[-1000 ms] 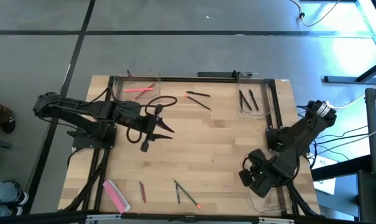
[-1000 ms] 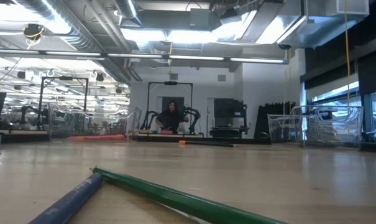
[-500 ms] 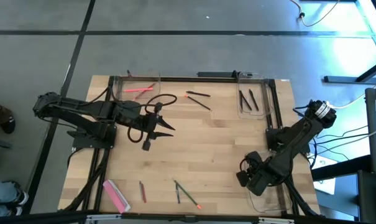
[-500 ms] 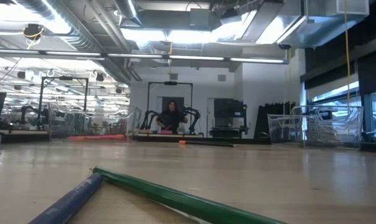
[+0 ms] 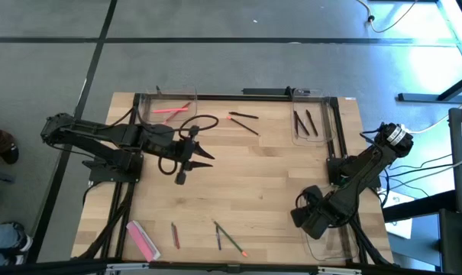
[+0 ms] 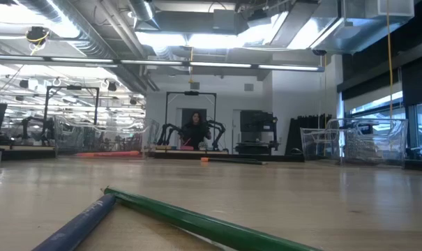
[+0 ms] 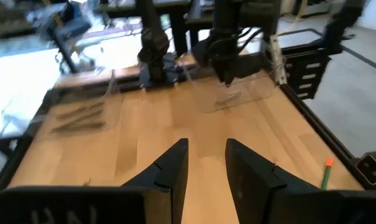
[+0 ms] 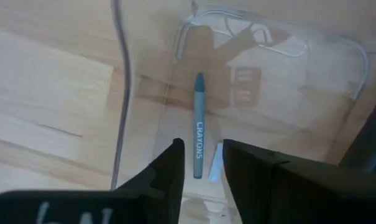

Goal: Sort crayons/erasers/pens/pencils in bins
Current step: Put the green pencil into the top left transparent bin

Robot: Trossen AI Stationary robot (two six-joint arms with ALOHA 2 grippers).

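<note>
My right gripper (image 8: 203, 168) points down, open, into the clear near-right bin (image 5: 334, 243) (image 8: 337, 37). A blue-grey crayon (image 8: 199, 127) printed CRAYONS lies flat on the bin's floor. Its near end sits between my fingertips without touching either. My left gripper (image 5: 204, 156) (image 7: 206, 165) hangs open over the table's left middle, nothing between its fingers. Pink-red crayons (image 5: 173, 109) lie in the far-left bin (image 5: 147, 114). Black pens (image 5: 307, 122) lie in the far-right bin (image 5: 322, 139). Pencils (image 5: 229, 238) lie near the front edge.
A black pen and a black pencil lie loose on the far middle of the table. A flat pink bar (image 5: 143, 239) and a dark red pencil (image 5: 174, 234) lie at the near left. The low view shows a green pencil (image 6: 197, 222) and a blue one (image 6: 74, 226) close up.
My right gripper has sunk a little over the near-right bin. The rest of the table looks the same.
</note>
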